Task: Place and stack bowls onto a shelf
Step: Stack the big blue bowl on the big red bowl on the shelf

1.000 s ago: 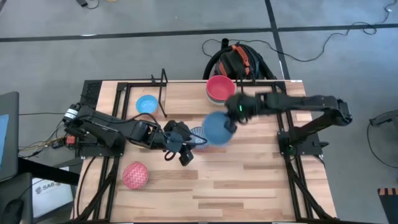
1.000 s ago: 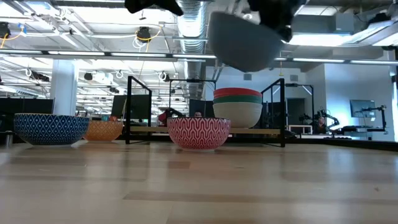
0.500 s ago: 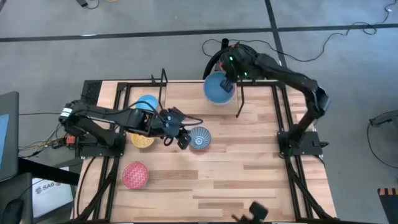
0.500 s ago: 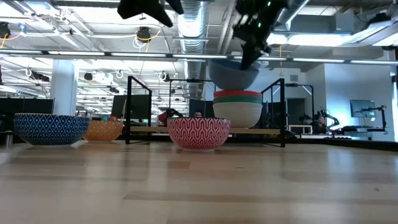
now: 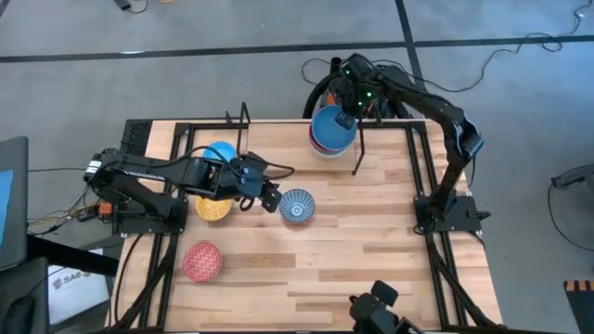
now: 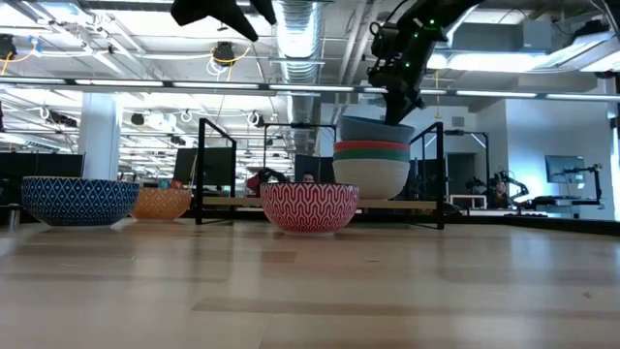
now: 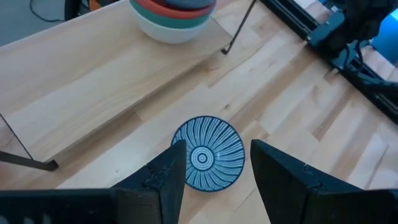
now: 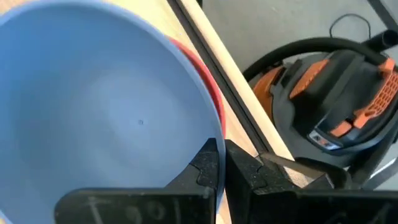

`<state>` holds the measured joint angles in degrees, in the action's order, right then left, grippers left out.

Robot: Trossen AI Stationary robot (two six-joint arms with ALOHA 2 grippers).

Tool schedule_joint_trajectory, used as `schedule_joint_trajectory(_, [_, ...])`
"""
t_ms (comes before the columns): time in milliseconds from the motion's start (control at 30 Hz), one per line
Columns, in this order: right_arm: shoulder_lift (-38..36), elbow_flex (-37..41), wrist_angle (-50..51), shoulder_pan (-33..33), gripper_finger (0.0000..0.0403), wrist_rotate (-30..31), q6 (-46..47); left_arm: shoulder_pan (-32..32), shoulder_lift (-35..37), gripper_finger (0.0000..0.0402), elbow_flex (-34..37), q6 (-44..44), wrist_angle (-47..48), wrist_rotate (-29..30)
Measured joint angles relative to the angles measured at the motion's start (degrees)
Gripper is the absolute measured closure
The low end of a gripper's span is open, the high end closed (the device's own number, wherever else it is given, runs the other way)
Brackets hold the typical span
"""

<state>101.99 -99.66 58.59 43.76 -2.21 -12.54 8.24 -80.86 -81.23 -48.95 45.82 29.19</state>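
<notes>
Blue bowl (image 5: 332,127) sits atop the red-green-white stack (image 6: 371,166) on the shelf (image 6: 320,202)!
Right gripper (image 8: 224,163) pinches its rim, fingers clamped together. Rigid, glossy, likely breakable: rim is the hold. Left gripper (image 7: 214,171) hangs spread beside that stack, over the patterned bowl (image 7: 208,153).

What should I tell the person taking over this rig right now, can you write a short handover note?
Right gripper: shut on the rim of the larger blue bowl, which sits on the stack of red, green and white bowls on the shelf; not released yet.
Left gripper: open, above the blue-white patterned bowl on the table.
Light blue bowl is on the table, left of the shelf.
Yellow bowl and red patterned bowl are on the table, not shelved.
Still to do: release the blue bowl, then shelve the four table bowls.
</notes>
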Motion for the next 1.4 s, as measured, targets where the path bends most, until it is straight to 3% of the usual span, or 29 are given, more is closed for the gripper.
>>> schedule_joint_trajectory(367, [1.6, -0.02, -3.22, -0.08, 0.0335, -3.81, 0.29, -0.87, -0.04, 0.0239, 0.0, -0.88, -0.22, -0.33])
schedule_joint_trajectory(667, [1.01, -0.02, -2.25, 1.1, 0.0267, -4.57, 0.9, -2.16, -0.04, 0.0239, 0.0, -1.07, -0.23, -0.99])
schedule_joint_trajectory(900, [-3.32, -0.04, -10.49, 2.0, 0.0227, -14.36, 2.35, -4.12, -0.09, 0.0239, 0.0, -0.37, -0.21, -2.09])
schedule_joint_trajectory(1033, [-3.86, 0.96, -17.13, 2.68, 0.0235, -27.61, 4.52, -5.68, -0.09, 0.0239, 0.0, -0.18, -0.2, -3.4])
schedule_joint_trajectory(1133, [-2.78, 4.82, -23.19, 3.74, 0.0255, -34.21, 8.6, -6.27, -0.09, 0.0239, 0.0, -0.2, -0.21, -3.41])
schedule_joint_trajectory(1267, [-1.64, 9.41, -28.26, 4.73, 0.0288, -34.42, 12.49, -6.37, -0.11, 0.0239, 0.0, -0.23, -0.19, -3.37])
schedule_joint_trajectory(1400, [-1.41, 10.92, -30.73, 4.79, 0.0304, -27.85, 10.94, -6.66, -0.11, 0.0239, 0.0, -0.23, -0.06, -3.15])
